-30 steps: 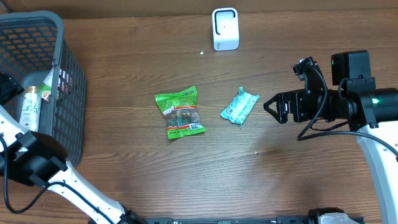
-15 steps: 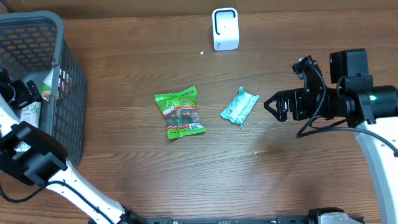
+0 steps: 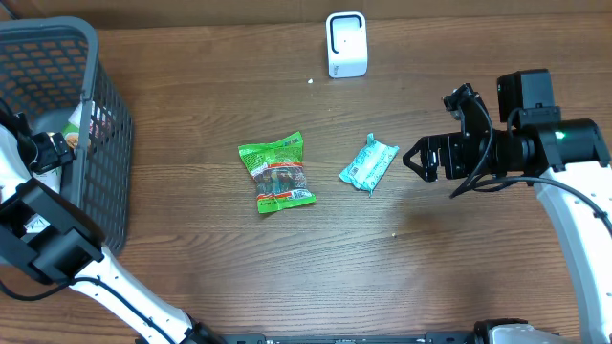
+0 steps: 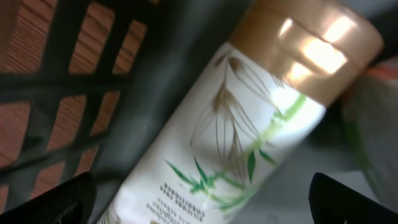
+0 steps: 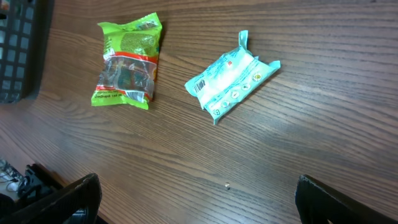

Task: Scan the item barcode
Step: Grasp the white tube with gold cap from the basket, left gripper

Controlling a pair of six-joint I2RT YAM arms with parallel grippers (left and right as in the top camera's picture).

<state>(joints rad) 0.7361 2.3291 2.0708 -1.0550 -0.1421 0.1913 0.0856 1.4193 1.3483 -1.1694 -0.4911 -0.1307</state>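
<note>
A white bottle with a gold cap and green leaf print lies in the grey basket at the table's left. My left gripper hangs just over it, open, fingers apart on either side of its lower end and not closed on it. On the table lie a green snack packet and a teal packet with a barcode showing at one end. My right gripper is open just right of the teal packet, holding nothing. The white scanner stands at the back.
The basket's dark mesh wall rises close beside the bottle. More packaged goods sit inside the basket. A tiny crumb lies on the wood between my right fingers. The green packet lies left of the teal one.
My left gripper has opened wide and shifted inside the basket, over the bottle. My right arm has edged left, closer to the teal packet. The packets have not moved.
</note>
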